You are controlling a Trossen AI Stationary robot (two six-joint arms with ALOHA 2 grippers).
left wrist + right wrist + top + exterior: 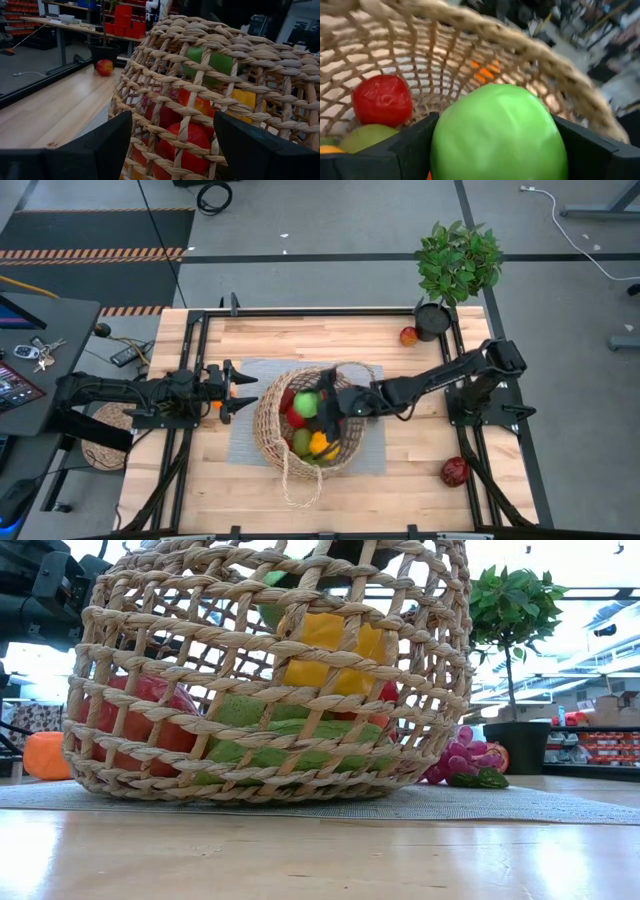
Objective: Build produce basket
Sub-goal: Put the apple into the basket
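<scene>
The wicker basket [318, 430] stands on a grey mat [250, 442] in the middle of the wooden table [420, 480], and its thin looped handle [300, 485] hangs toward the front edge. The right gripper [325, 405] reaches over the open top of the basket and its two fingers are closed around a round green fruit [497, 132], which fills the space between them just above the other pieces. Inside the basket lie a red fruit [381, 99], a paler green piece [367, 137], and a yellow piece [325, 650] that shows through the weave. The left gripper [238, 390] waits just beside the left wall of the basket, with its fingers [100, 145] spread wide and nothing between them. A small orange piece [48, 755] lies on the table near this gripper. A dark red fruit [455, 471] rests near the front right corner, a red-orange fruit [408, 336] lies just beside the black pot of the green plant [458, 260], and purple grapes [460, 758] lie behind the basket.
</scene>
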